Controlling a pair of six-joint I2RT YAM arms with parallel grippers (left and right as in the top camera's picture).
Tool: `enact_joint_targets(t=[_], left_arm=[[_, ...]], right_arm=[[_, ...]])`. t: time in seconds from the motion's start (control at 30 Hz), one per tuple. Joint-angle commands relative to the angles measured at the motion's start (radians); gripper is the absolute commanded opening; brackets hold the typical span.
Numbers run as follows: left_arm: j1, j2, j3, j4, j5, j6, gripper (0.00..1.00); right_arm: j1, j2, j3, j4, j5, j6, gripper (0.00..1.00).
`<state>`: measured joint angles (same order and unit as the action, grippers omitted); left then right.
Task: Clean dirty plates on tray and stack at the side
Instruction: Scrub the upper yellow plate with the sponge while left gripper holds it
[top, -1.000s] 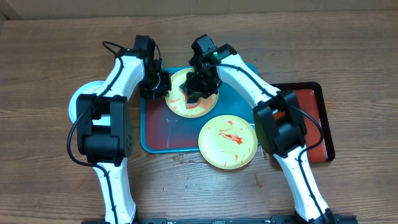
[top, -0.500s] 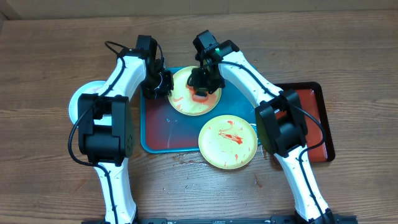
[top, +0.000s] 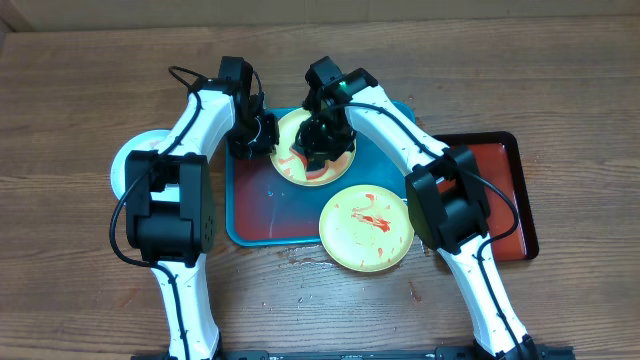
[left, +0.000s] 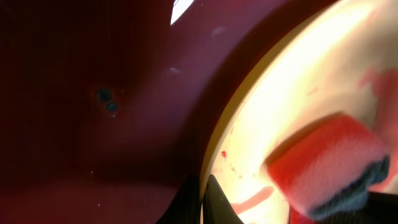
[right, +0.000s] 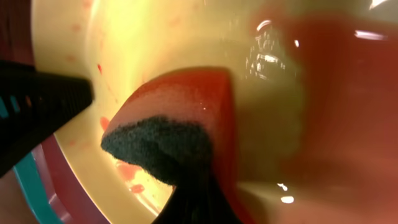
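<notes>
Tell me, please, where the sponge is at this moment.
In the right wrist view the sponge is pressed on a yellow-green plate, held by the right gripper; overhead, that plate sits at the far middle of the teal tray.

L tool (top: 266, 137), R tool (top: 322, 144): clamped.

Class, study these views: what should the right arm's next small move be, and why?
Probably wipe the sponge toward the red smears by the rim of the yellow-green plate: the right gripper has it on the plate, and the left gripper holds the rim.
</notes>
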<state>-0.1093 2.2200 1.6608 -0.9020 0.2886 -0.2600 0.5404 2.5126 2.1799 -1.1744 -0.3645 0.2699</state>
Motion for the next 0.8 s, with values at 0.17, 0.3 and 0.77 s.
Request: enact_joint_targets(t=[0.17, 0.3, 0.77], left_arm=[[-0.001, 0.035, -0.023, -0.002, -0.025, -0.013, 0.04], [-0.001, 0.035, -0.023, -0.002, -0.025, -0.014, 0.04], [-0.001, 0.035, -0.023, -0.002, -0.025, -0.014, 0.04]], right_arm=[[-0.037, 0.033, 0.037, -0.046, 0.27, -0.016, 0.04], [-0.038, 0.033, 0.045, -0.004, 0.338, -0.016, 0.04], [-0.024, 0.033, 0.045, 0.077, 0.151, -0.017, 0.04]])
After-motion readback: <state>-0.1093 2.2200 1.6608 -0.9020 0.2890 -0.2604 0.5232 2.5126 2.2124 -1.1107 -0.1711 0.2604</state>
